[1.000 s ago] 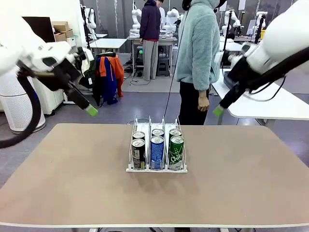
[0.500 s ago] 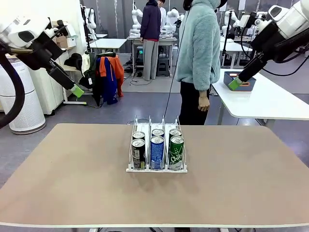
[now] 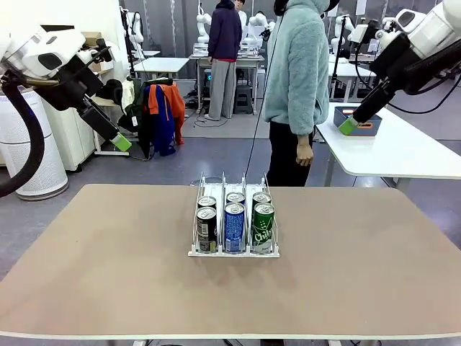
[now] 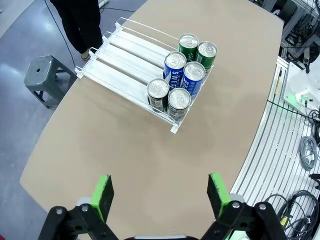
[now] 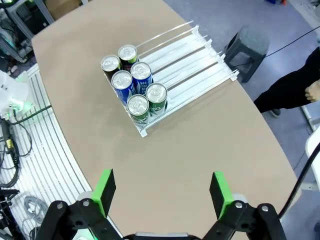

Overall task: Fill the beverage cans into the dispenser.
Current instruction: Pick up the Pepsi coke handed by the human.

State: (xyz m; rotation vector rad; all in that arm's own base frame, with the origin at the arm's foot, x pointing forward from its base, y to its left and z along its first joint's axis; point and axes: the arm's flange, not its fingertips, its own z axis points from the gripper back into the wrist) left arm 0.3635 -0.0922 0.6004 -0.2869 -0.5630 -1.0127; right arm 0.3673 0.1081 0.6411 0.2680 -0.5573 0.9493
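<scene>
Left gripper, right gripper higher than a second ago (both spread); six cans in dispenser.

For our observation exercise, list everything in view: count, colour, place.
dark cans: two, dark grey, dispenser's left lane
blue cans: two, blue, middle lane
green cans: two, green, right lane
dispenser: one, white, table's middle
table: one, tan, foreground
stool: one, grey, floor beside table
bin: one, blue, on white side table
person: one, pale teal fleece, far side
left fingers: two, green-padded, open, above table
right fingers: two, green-padded, open, above table
</scene>
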